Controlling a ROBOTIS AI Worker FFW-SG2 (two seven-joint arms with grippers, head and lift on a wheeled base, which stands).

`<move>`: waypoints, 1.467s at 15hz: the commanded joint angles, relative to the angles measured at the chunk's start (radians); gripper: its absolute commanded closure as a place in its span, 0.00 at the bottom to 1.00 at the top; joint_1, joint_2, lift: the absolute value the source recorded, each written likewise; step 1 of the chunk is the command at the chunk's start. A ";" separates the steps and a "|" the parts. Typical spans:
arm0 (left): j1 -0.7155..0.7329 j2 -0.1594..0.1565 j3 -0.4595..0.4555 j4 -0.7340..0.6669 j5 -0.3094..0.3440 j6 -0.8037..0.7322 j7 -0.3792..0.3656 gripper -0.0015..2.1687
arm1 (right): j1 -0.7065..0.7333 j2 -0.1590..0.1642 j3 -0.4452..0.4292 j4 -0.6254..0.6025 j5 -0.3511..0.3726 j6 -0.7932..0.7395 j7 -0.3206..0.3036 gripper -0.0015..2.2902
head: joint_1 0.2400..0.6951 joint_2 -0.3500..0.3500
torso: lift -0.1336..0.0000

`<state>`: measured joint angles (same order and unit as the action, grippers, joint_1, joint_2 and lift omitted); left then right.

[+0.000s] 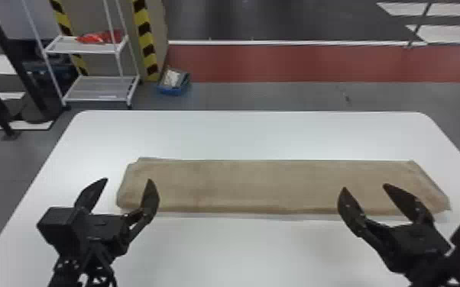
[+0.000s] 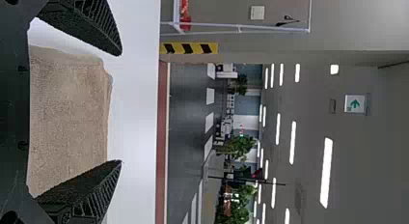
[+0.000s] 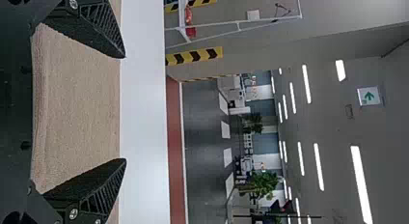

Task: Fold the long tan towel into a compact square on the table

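Note:
The tan towel [image 1: 263,187] lies flat on the white table [image 1: 240,133] as a long strip running left to right, with layered edges at its ends. My left gripper [image 1: 128,179] stands open by the towel's left end, its right finger over the cloth. Near the right end my right gripper [image 1: 365,187] is open, both fingertips over the cloth. In the left wrist view, the towel [image 2: 70,118] shows between the spread fingers of my left gripper [image 2: 120,108]. The right wrist view has the towel [image 3: 79,108] between the parted fingers of my right gripper [image 3: 125,108].
Bare tabletop borders the towel in front and behind. Beyond the table's far edge, a white shelf rack [image 1: 91,87] and a small blue bin [image 1: 174,82] stand on the floor at the left.

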<state>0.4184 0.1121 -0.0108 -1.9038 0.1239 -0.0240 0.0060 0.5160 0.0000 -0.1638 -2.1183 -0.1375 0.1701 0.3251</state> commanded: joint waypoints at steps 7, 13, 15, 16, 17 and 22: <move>-0.219 0.012 0.029 0.175 0.008 0.214 -0.061 0.07 | -0.154 0.001 0.018 0.087 0.104 0.069 0.000 0.05 | 1.00 0.51 | 0.08; -0.313 0.017 0.055 0.305 0.036 0.281 -0.133 0.10 | -0.160 0.001 0.020 0.112 0.102 0.059 0.000 0.05 | 1.00 0.53 | 0.08; -0.329 0.018 0.058 0.331 0.033 0.278 -0.143 0.10 | -0.162 0.001 0.020 0.118 0.104 0.056 0.000 0.05 | 1.00 0.54 | 0.08; -0.339 0.020 0.058 0.342 0.028 0.281 -0.144 0.10 | -0.162 0.001 0.020 0.120 0.104 0.059 0.000 0.05 | 1.00 0.54 | 0.08; -0.343 0.024 0.060 0.347 0.023 0.281 -0.144 0.10 | -0.160 0.001 0.020 0.118 0.102 0.059 0.000 0.05 | 1.00 0.54 | 0.08; -0.371 0.035 0.058 0.370 0.014 0.312 -0.152 0.16 | -0.165 0.001 0.020 0.126 0.104 0.056 0.000 0.05 | 1.00 0.55 | 0.08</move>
<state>0.0531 0.1455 0.0477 -1.5358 0.1411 0.2727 -0.1457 0.3531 0.0000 -0.1442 -1.9931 -0.0338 0.2268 0.3251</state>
